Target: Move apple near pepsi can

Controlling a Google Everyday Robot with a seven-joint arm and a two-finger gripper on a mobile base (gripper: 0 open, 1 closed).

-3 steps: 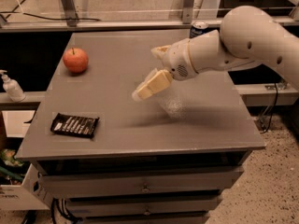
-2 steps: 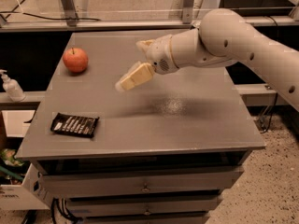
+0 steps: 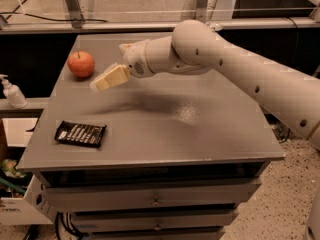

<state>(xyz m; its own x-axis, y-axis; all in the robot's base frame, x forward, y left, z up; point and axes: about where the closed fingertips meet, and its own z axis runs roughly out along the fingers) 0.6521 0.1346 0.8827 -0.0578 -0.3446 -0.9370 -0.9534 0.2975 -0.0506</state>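
A small round red-orange apple [image 3: 81, 64] with a short dark stem sits at the far left of the grey table [image 3: 200, 134]. My gripper [image 3: 106, 81] reaches in from the right on a long white arm and hovers just right of and slightly in front of the apple, not touching it. It holds nothing that I can see. The pepsi can is hidden behind my arm or out of view.
A flat black snack wrapper [image 3: 80, 133] lies at the front left of the table. A white pump bottle [image 3: 12, 92] stands on a shelf left of the table. A railing runs behind the table, drawers sit below.
My gripper and arm have swung left across the table, from the middle toward the apple. The blue can seen behind the arm earlier is now covered. The apple and wrapper have not moved.
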